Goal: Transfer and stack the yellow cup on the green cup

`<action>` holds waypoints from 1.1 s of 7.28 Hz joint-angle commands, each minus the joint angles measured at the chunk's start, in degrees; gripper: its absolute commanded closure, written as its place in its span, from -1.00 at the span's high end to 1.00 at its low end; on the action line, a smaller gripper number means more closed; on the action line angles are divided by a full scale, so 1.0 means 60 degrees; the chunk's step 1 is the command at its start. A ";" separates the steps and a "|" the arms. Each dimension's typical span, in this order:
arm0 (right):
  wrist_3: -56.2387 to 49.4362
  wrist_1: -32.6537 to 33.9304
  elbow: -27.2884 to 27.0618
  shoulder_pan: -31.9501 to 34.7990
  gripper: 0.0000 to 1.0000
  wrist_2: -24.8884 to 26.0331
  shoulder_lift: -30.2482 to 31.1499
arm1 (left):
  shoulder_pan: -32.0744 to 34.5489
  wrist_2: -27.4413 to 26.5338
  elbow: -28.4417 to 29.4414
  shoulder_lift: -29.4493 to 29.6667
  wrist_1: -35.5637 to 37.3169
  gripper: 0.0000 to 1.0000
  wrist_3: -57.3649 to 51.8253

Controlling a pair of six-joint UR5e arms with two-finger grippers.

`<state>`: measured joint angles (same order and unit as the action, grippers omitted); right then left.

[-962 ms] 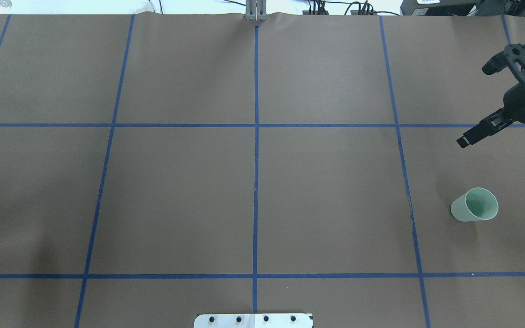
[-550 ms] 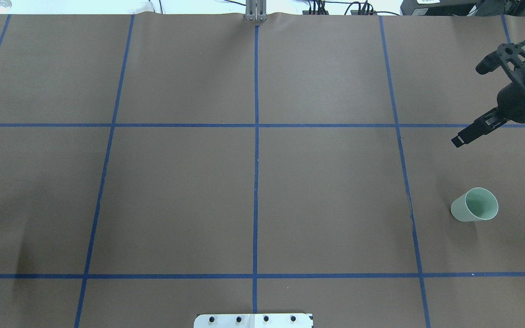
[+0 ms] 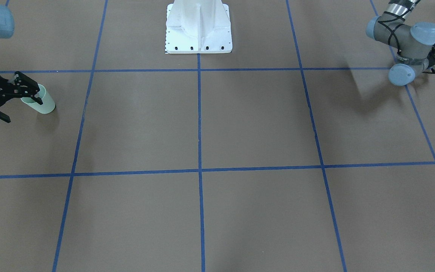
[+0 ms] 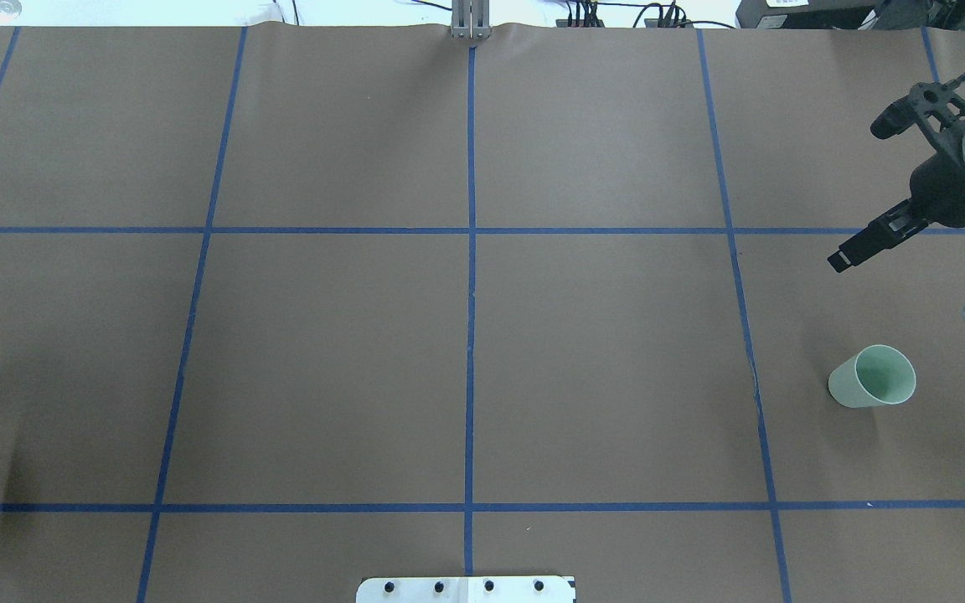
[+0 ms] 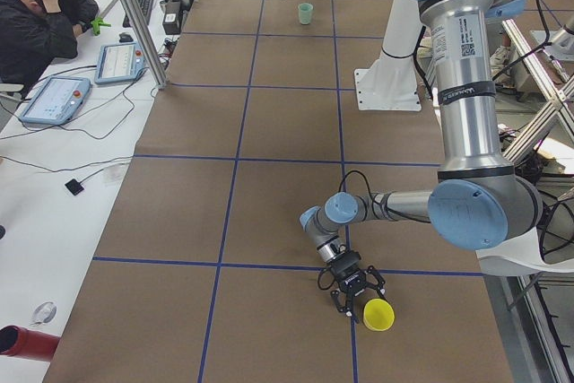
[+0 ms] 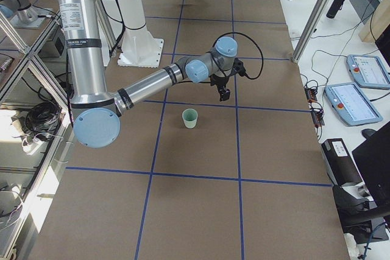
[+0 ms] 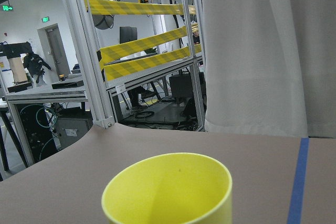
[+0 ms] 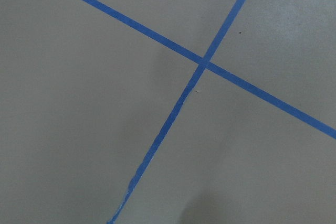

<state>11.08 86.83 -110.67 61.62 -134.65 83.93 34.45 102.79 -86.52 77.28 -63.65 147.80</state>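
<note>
The yellow cup [image 5: 378,314] stands upright near the table's end on my left; it fills the bottom of the left wrist view [image 7: 168,190]. My left gripper [image 5: 355,291] is low, right beside it; it is open. The green cup [image 4: 872,377] stands upright on the right side, but on the left in the front view [image 3: 43,102]. My right gripper [image 4: 838,260] hangs open and empty above the table, beyond the green cup and apart from it. In the front view the right gripper [image 3: 21,107] overlaps the cup's rim.
Blue tape lines [image 4: 471,251] divide the brown table into squares. The white robot base [image 3: 198,30] stands at the middle of the near edge. A person [image 5: 40,15] sits at a side desk with tablets beyond the table's far edge.
My right gripper has drifted a little to the left. The green cup has not moved. The shadow at the overhead view's left edge has shrunk.
</note>
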 commanded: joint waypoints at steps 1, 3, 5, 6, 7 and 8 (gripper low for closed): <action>0.0000 -0.0013 0.0031 -0.0001 1.00 -0.0015 0.0001 | 0.0000 0.0226 0.0239 -0.0048 -0.0011 1.00 0.0006; 0.0000 -0.0013 0.0032 -0.0001 1.00 0.0000 0.0001 | -0.0015 0.0563 0.0254 -0.0033 -0.0127 1.00 0.0006; 0.0000 -0.0013 0.0003 -0.0001 1.00 -0.0015 0.0001 | -0.0029 0.0942 0.0342 -0.0048 -0.0260 0.98 -0.0008; 0.0000 -0.0027 -0.0012 -0.0001 1.00 -0.0015 0.0001 | -0.0044 0.0945 0.0371 -0.0063 -0.0275 0.88 -0.0023; 0.0000 -0.0028 -0.0012 -0.0001 1.00 -0.0015 0.0001 | -0.0058 0.0945 0.0386 -0.0063 -0.0275 0.47 -0.0023; 0.0000 -0.0028 -0.0027 -0.0001 1.00 -0.0015 0.0001 | -0.0059 0.0930 0.0386 -0.0077 -0.0275 0.12 -0.0067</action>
<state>11.07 86.67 -110.75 61.61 -134.74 83.94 34.15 108.35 -84.26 76.89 -65.27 147.61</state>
